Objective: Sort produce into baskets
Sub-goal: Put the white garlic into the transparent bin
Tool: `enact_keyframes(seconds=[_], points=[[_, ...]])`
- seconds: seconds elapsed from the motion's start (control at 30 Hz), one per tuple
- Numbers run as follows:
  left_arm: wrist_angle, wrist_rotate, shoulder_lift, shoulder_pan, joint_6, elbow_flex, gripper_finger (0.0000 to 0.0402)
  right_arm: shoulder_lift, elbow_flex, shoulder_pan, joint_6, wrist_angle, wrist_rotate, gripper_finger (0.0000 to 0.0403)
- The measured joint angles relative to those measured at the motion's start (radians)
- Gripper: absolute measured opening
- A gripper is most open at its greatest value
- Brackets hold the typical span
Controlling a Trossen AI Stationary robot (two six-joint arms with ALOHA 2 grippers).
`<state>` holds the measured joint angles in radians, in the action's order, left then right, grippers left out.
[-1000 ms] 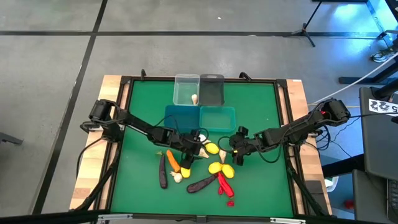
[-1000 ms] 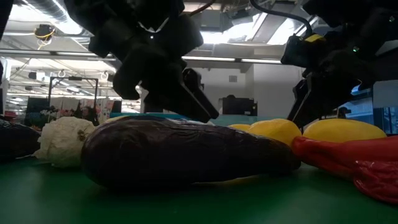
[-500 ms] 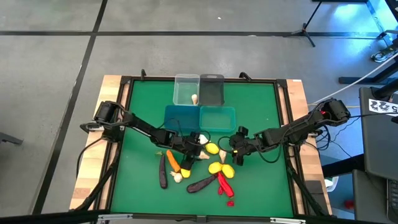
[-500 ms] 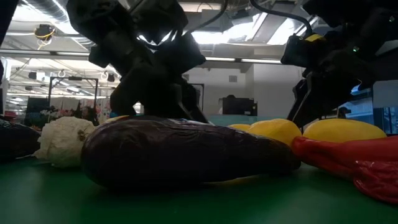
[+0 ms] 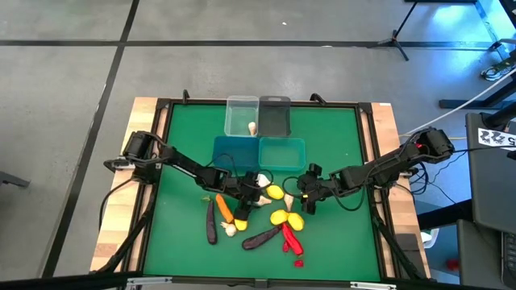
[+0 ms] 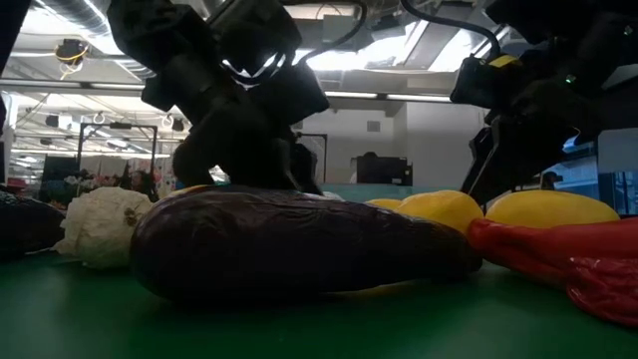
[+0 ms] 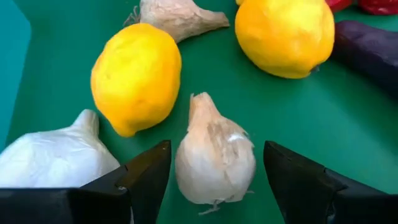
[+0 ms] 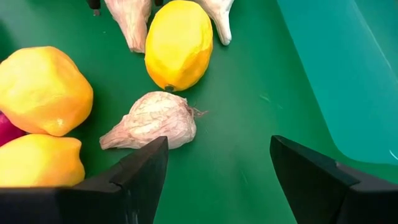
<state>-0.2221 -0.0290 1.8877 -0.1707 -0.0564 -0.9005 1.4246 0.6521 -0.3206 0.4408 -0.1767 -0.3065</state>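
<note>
Green felt covers the worktop (image 5: pixel 185 145); the produce lies in a loose heap toward its near edge, centre. Left gripper (image 7: pixel 214 180) is low over the heap, jaws spread, straddling a garlic bulb (image 7: pixel 214 152) without yet touching it; a lemon (image 7: pixel 135 76) sits just beside that bulb and a second garlic bulb (image 7: pixel 53 155) crowds one finger. To do this step well, I judge: drop straight down, keep the bulb centred, close on its fat belly not the stem, and avoid catching the neighbouring bulb or nudging the lemon. Right gripper (image 8: pixel 217 168) hovers near the heap's right side, jaws apart and empty, another garlic bulb (image 8: pixel 152 121) ahead of it. Baskets cluster toward the far edge, centre: clear bin (image 5: pixel 241 115) holds one pale piece, likely garlic, so this bulb probably goes there; dark grey bin (image 5: pixel 276 117) beside it looks empty; the two teal bins (image 5: pixel 282 153) just in front show nothing inside. Carrot (image 5: pixel 223 208), eggplants (image 5: pixel 261 238) and chili peppers (image 5: pixel 290 238) are not yet sorted.
</note>
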Motion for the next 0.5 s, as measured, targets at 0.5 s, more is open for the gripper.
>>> enact_keyframes(seconds=[0.5], points=[[0.003,0.003,-0.001,0.0,0.06,-0.013,0.016,0.0,0.0,0.0,0.0,0.0,0.0,0.028]])
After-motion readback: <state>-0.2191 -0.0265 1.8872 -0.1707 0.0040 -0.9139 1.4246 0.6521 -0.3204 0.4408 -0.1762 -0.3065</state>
